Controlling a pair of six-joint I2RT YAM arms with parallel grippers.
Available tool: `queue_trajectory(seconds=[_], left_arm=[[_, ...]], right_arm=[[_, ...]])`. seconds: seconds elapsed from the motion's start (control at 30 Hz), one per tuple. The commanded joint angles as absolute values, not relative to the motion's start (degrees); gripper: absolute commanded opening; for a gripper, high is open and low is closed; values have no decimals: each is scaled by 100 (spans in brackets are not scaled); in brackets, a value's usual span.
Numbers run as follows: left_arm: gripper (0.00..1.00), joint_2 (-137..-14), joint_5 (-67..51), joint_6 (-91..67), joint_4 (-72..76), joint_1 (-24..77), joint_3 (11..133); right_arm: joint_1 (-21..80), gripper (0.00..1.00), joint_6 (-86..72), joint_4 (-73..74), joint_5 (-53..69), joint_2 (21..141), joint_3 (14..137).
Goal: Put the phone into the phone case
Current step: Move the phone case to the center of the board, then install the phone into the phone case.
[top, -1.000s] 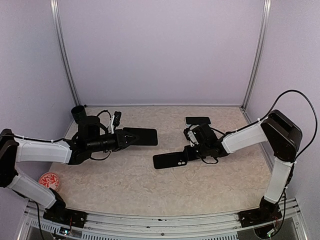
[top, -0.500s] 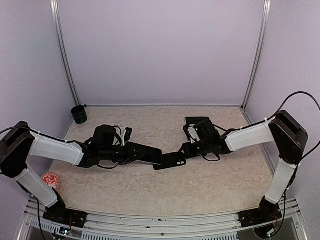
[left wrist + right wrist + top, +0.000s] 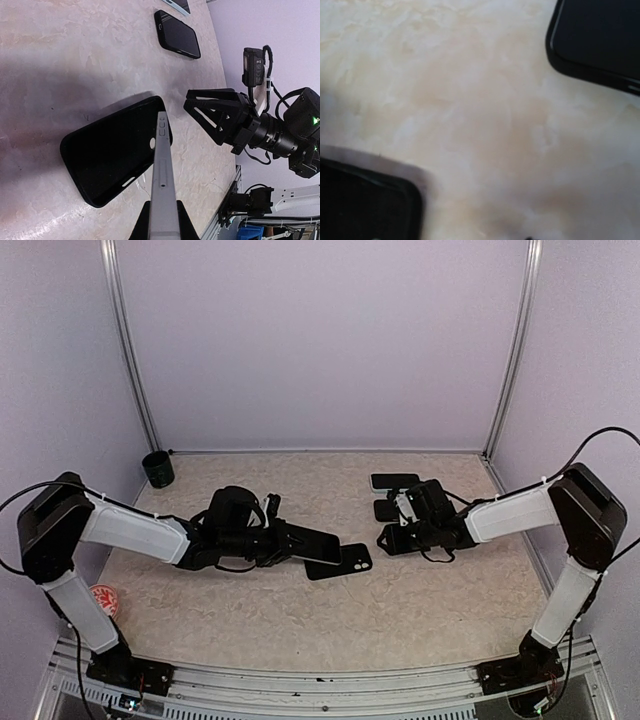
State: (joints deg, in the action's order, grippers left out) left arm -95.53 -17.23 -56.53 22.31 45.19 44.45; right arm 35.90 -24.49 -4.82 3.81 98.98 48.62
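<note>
White-shelled arms (image 3: 130,532), black joints (image 3: 590,515), looping black cables (image 3: 600,434), perforated black right claw (image 3: 186,99).

Beige marbled counter (image 3: 300,625). An empty black case (image 3: 348,562) lies mid-counter. A second case (image 3: 387,510) and a spare phone (image 3: 396,481) lie back right. A black cup (image 3: 157,468) stands in the back-left corner, and a red disc (image 3: 98,600) sits at the near-left edge.

No lettering, number or brand can be read in any view.
The only printed mark is a white pattern on a red disc (image 3: 97,600) lying near the left arm's base; it is too small to tell whether it is a logo or letters.
</note>
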Motion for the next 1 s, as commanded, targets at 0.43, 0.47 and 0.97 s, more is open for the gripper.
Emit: queue_trajectory(seconds=[0.43,0.47,0.97], left_arm=[[0,-10485,-1730,-5991,2827,4688,5307],[0,-10533,-1709,-6006,2815,4693,5344],[0,-10826,-1564,-6540,2853,4892,5562]], right_arm=[[3559,3,-2357,-808,825,10275,4862],[3555,2,-2359,-818,851,10294,4866],[3566,0,-2422,-958,1095,10384,4786]])
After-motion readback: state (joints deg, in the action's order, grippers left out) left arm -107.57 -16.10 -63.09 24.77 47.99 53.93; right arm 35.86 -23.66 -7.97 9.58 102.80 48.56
